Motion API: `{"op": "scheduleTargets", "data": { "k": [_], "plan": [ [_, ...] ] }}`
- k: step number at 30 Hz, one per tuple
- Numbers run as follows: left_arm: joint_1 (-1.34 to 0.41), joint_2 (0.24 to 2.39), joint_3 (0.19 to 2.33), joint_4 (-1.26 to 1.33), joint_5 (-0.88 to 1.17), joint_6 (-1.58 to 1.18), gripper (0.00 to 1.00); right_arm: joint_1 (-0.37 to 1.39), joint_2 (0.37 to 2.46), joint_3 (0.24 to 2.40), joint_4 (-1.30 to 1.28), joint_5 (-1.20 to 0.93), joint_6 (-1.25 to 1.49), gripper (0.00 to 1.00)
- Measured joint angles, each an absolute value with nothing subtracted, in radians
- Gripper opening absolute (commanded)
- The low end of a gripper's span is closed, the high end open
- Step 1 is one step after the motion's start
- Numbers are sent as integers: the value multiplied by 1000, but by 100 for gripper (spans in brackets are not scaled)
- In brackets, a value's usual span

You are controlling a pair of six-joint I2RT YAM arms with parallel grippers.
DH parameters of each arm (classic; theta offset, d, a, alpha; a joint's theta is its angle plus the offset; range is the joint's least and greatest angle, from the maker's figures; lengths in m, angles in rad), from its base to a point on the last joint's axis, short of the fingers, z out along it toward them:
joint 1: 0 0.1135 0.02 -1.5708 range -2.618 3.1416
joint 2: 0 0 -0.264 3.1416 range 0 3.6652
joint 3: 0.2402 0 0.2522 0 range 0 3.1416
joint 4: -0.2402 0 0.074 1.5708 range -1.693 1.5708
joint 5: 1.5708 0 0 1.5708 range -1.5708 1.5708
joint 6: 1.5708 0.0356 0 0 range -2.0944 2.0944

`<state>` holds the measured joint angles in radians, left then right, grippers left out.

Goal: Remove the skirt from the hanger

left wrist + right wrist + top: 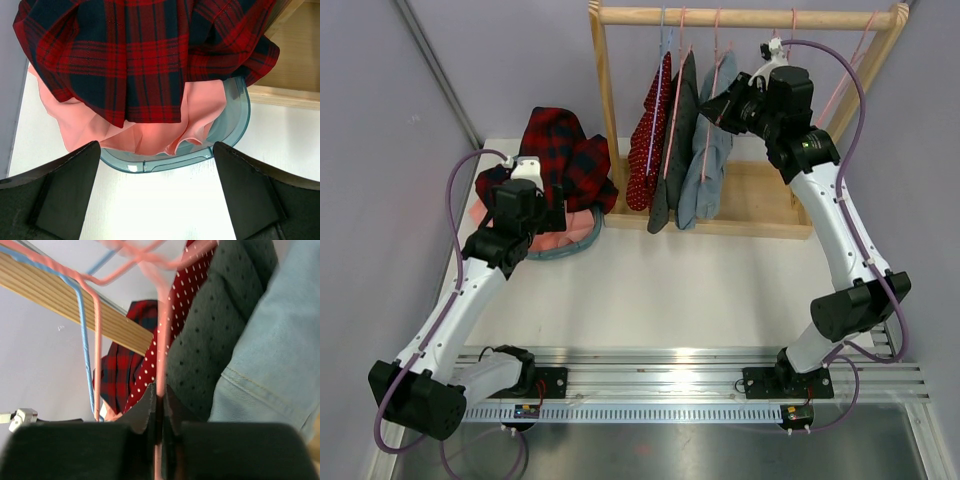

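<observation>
The denim skirt (708,165) is light blue, with a stitched seam along its edge that shows clearly in the right wrist view (270,355). It hangs on the wooden rack (750,16) at the far side of the table (700,290), as the third garment from the left. Beside it are a dark dotted garment (677,140) and then a red garment with white dots (650,140). Its long axis is vertical: the top is up at the rail and the lower edge points down to the base board of the rack. From above it shows edge-on, its flat faces turned to left and right along the rail.

The right gripper (159,390) is up at the rack, just beside the top of the skirt, and its fingers are pressed together on the wire of a pink hanger (161,340). This is probably the skirt's own hanger, but I cannot tell it surely. A blue hanger (86,345) is near it.

The left gripper (156,146) is spread wide and holds nothing. It hangs over the edge of a clear teal basin (240,115) in which a pink cloth (150,135) lies under a red and navy plaid garment (145,55)
</observation>
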<state>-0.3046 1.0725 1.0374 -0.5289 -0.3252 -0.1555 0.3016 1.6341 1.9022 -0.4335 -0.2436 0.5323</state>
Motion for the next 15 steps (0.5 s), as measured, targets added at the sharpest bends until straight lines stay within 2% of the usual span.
{"op": "scheduleTargets", "data": {
  "k": [9, 15],
  "plan": [
    [-358, 1071, 1055, -544, -331, -139, 99, 303, 1639, 1958, -524, -242, 528, 0],
    [-584, 1131, 1316, -599, -376, -81, 99, 303, 1568, 1998, -611, -227, 513, 0]
  ]
}}
